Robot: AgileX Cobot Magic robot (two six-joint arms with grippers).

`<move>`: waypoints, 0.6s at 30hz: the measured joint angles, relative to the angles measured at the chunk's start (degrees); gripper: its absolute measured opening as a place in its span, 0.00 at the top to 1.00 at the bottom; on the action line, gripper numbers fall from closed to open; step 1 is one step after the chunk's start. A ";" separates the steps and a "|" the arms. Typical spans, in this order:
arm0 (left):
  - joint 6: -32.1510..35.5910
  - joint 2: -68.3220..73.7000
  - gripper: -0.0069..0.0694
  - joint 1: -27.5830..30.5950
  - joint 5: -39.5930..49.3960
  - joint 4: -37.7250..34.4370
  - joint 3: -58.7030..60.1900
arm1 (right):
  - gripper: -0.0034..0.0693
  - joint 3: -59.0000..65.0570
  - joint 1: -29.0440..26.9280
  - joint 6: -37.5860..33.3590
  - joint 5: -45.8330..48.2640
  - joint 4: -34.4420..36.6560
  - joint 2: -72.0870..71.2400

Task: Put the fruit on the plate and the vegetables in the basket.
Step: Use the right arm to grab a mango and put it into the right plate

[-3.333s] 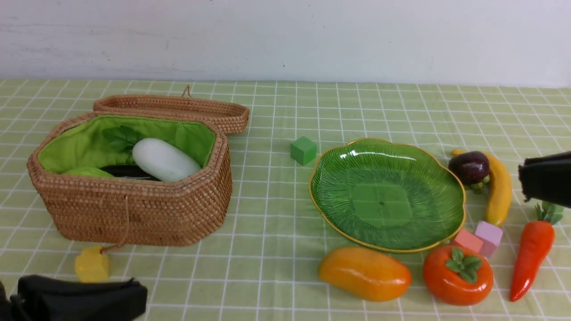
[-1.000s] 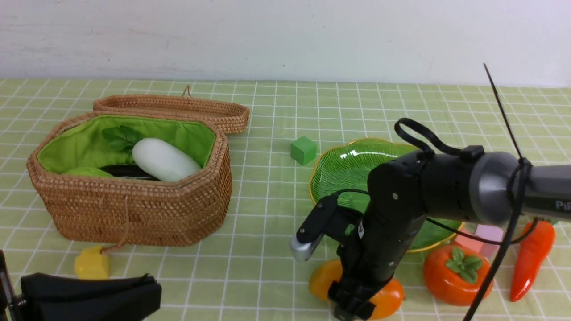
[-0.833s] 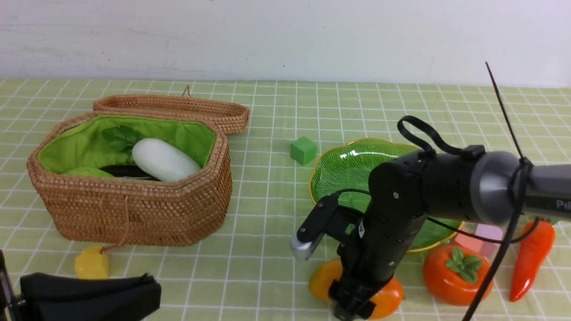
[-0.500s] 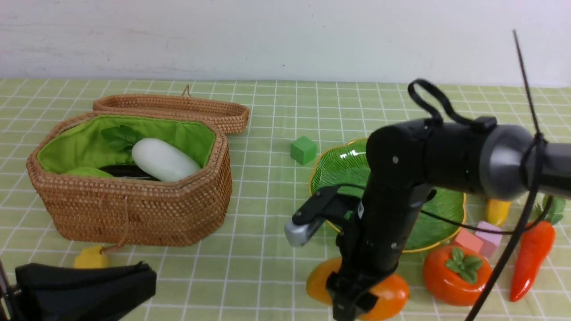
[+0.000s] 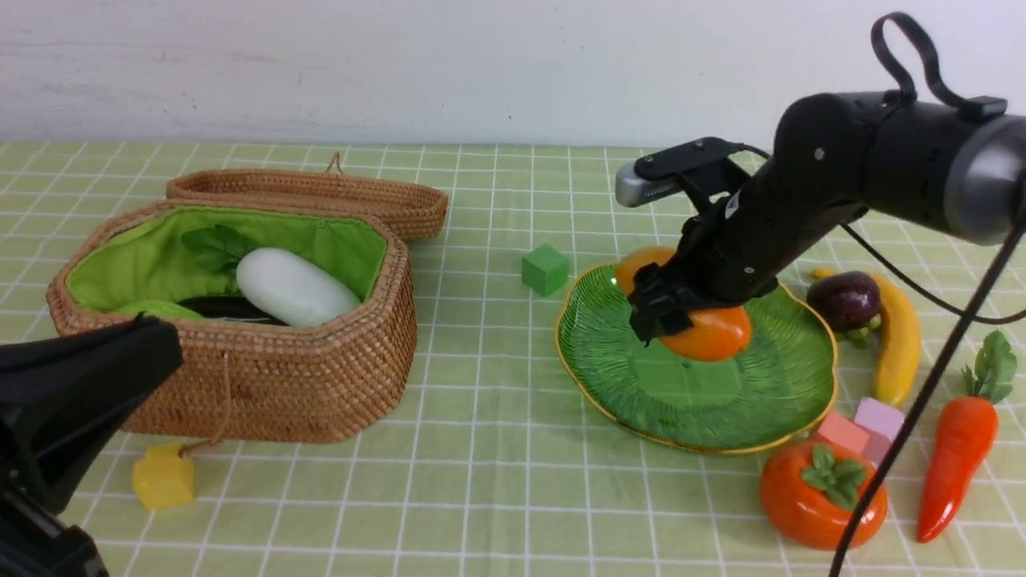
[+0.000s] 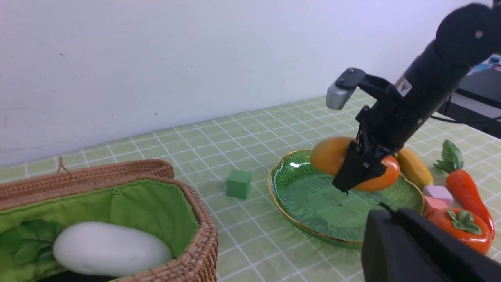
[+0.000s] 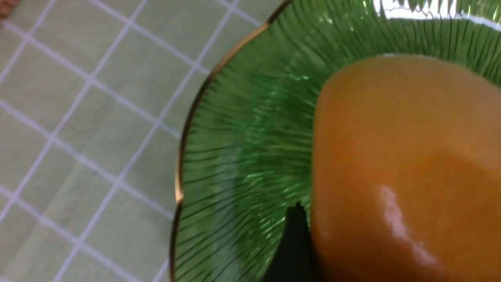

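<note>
My right gripper (image 5: 673, 314) is shut on the orange-yellow mango (image 5: 712, 334) and holds it low over the back of the green plate (image 5: 689, 405). In the right wrist view the mango (image 7: 407, 164) fills the jaws, one black finger (image 7: 293, 243) against its side. The banana (image 5: 898, 344), mangosteen (image 5: 843, 300), persimmon (image 5: 823, 493) and carrot (image 5: 954, 457) lie on the cloth beside the plate. In the wicker basket (image 5: 264, 385) lie the white radish (image 5: 292, 287), the eggplant (image 5: 228, 308) and the green gourd (image 5: 156, 308). My left gripper (image 5: 120, 369) hangs shut and empty in front of the basket.
A green cube (image 5: 545, 270) sits between basket and plate. A yellow cube (image 5: 164, 478) lies before the basket. Two pink cubes (image 5: 862, 425) rest against the plate's near right rim. The basket's lid (image 5: 321, 196) lies open behind it. A black cable (image 5: 922, 401) hangs across the right side.
My right gripper has lifted the mango off the cloth in front of the plate and carried it back over the plate. My left arm has risen at the lower left.
</note>
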 joint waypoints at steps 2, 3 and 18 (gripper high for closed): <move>0.00 0.00 0.93 0.00 0.00 -0.10 0.00 | 0.18 0.00 -0.06 -0.51 -1.54 0.36 1.59; 0.00 0.00 0.93 0.00 0.00 -0.21 0.00 | 0.18 0.00 -0.06 -0.51 -2.17 0.52 2.31; 0.00 0.00 0.93 0.00 6.89 -0.30 0.00 | 0.15 -6.53 -0.13 3.67 14.99 1.24 -3.73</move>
